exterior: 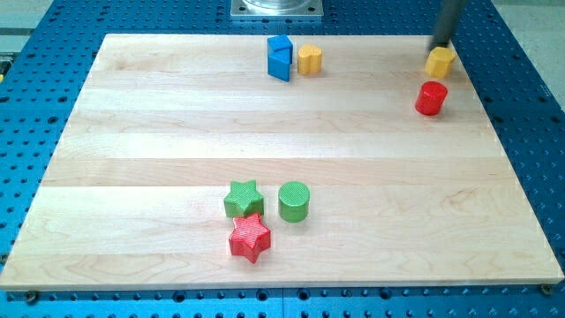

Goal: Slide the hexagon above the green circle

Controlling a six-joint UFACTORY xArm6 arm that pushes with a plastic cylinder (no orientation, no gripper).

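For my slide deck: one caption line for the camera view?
My tip touches the yellow hexagon at the board's top right, far from the green circle.

This is looking like a robotics lab or test bench. A pale wooden table (291, 132) is lying on a blue metal breadboard (530, 132) drilled with a regular grid of mounting holes, the kind used for fixing experimental apparatus. A square grey metal base plate (277, 9) is sitting at the view's top edge. Small plastic blocks in plain colours, such as a green star (243, 199) and a red star (250, 237), are resting on the table like test pieces
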